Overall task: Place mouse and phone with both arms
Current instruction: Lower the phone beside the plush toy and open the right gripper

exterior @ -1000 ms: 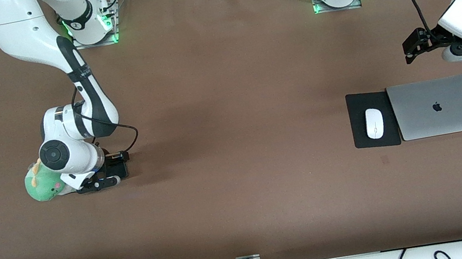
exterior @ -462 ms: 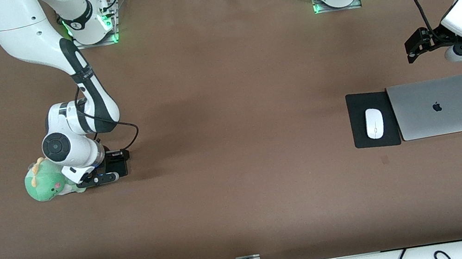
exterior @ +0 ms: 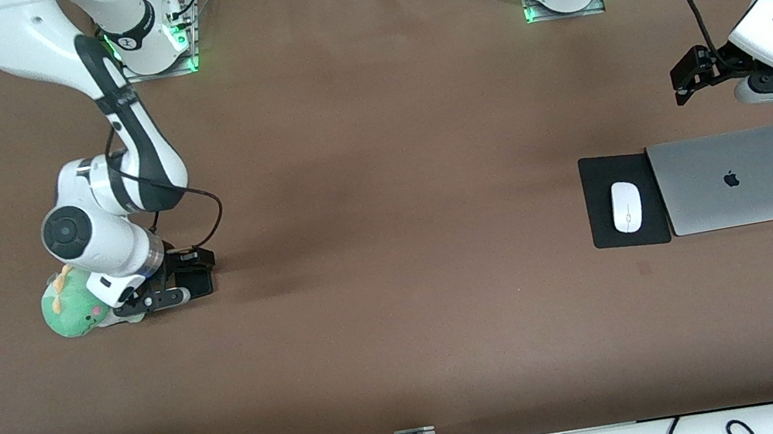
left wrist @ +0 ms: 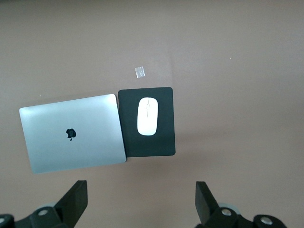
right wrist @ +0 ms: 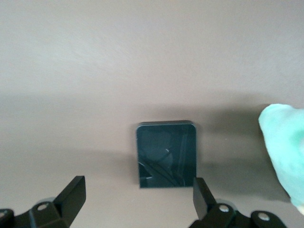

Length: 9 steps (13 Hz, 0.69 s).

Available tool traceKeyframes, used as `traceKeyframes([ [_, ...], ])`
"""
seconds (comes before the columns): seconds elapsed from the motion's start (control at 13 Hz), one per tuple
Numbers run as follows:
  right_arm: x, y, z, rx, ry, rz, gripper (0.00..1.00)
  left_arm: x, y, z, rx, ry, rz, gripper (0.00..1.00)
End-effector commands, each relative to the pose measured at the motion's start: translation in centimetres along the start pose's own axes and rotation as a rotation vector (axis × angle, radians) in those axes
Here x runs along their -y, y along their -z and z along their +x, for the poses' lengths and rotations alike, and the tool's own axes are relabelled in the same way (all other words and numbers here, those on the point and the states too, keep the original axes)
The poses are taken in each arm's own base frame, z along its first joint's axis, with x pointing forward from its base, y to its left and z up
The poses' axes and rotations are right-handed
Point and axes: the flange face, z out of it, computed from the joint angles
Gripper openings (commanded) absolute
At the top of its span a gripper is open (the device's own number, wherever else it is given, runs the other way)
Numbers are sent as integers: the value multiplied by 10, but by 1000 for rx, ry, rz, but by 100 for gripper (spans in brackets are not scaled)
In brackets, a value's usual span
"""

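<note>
Front: mouse (exterior: 625, 207) on mat (exterior: 600, 205) beside laptop (exterior: 730, 180); left gripper (exterior: 764, 77) waits over table, above laptop's edge

Left wrist: fingers (left wrist: 76, 203) apart, empty

Right wrist: phone (right wrist: 166, 154) flat on table beside plush (right wrist: 285, 152); right gripper (right wrist: 137, 202) spread, phone free; both look placed

Both arms reach out, left gripper (left wrist: 137, 202) and right gripper (right wrist: 135, 199) spread wide.

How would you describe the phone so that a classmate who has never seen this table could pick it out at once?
Start at the right arm's end of the table, where a green plush toy lies. Right beside it, under the right end effector, lies the phone flat on the tabletop. It is a small, black, almost square slab with rounded corners, far smaller than the black mouse pad.
</note>
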Motion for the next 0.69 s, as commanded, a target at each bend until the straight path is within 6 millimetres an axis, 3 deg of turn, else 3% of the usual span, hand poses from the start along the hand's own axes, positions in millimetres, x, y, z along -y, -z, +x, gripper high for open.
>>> traceKeyframes([
  [0.0,5,73,-16,-6,-3,67,100,-5,6,-6,7,-8,-9,100],
  [0.31,7,159,-26,31,-13,101,100,-9,8,-4,11,-8,-9,100],
  [0.62,8,201,-33,38,8,102,100,-3,8,-5,19,-2,-9,100],
])
